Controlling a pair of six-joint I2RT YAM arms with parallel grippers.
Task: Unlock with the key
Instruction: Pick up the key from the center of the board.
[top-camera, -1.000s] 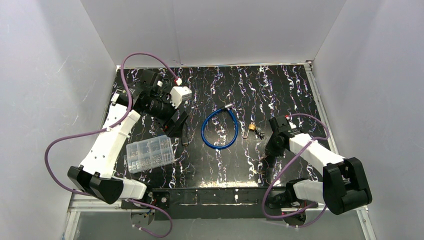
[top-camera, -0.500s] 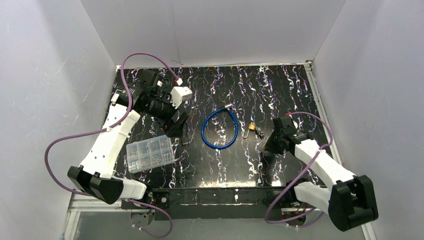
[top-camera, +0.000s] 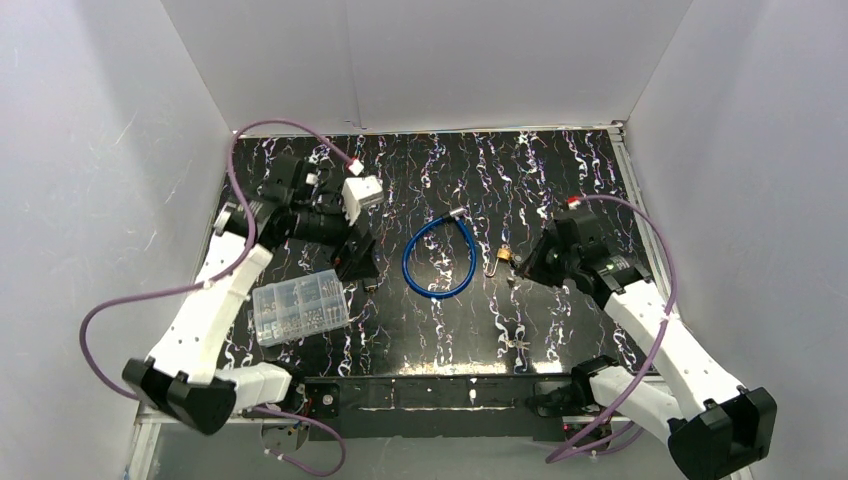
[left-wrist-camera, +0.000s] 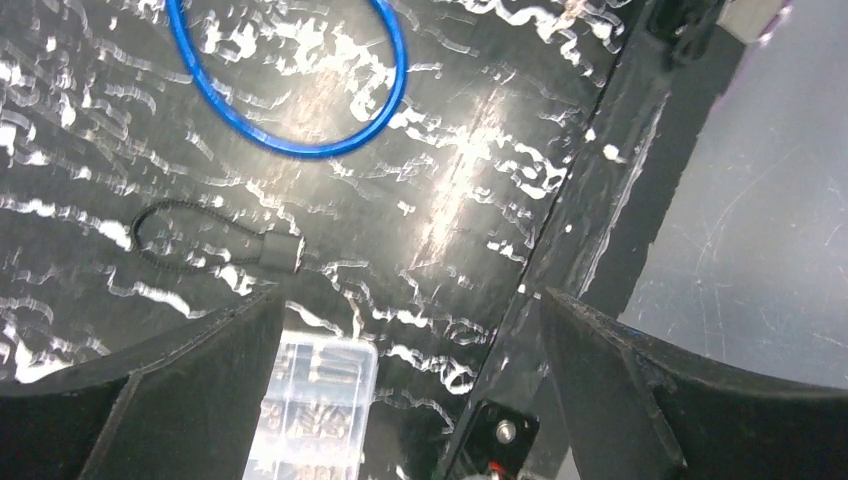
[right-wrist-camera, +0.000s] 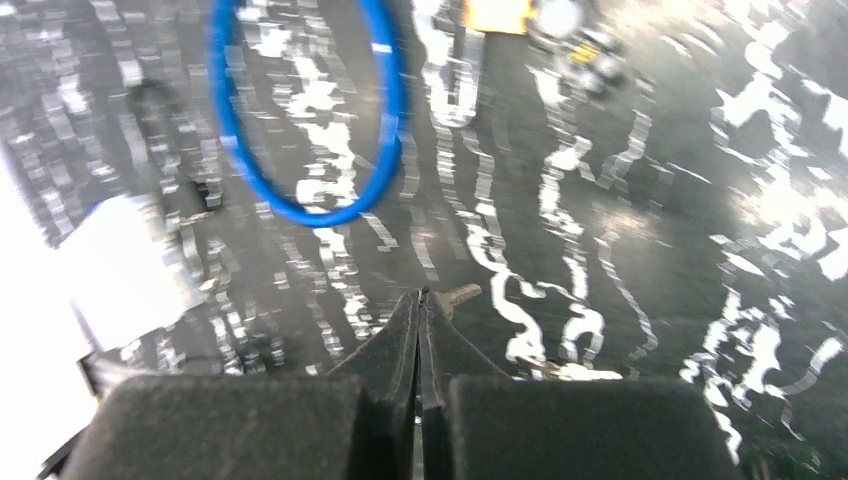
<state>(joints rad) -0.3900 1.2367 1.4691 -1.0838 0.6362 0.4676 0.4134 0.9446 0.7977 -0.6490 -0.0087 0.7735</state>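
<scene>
A small brass padlock (top-camera: 498, 261) lies on the black marbled table (top-camera: 580, 190), just right of a blue cable loop (top-camera: 440, 258). In the right wrist view the padlock (right-wrist-camera: 497, 14) sits at the top edge, its shackle pointing toward me. My right gripper (top-camera: 514, 276) hovers just in front of the padlock, shut on a key (right-wrist-camera: 463, 293) whose metal blade sticks out past the fingertips (right-wrist-camera: 412, 318). My left gripper (top-camera: 357, 262) hangs open and empty left of the blue loop (left-wrist-camera: 300, 90), wide jaws framing bare table.
A clear plastic parts box (top-camera: 299, 306) lies front left, also under the left finger as the box (left-wrist-camera: 312, 410). A black cord with a toggle (left-wrist-camera: 272, 251) lies by the left gripper. A small shiny metal piece (top-camera: 517, 343) rests near the front rail (top-camera: 420, 390). White walls enclose the table.
My right gripper closed on the key near the front of the table, then rose and moved back toward the padlock. The left arm shifted slightly, jaws still open.
</scene>
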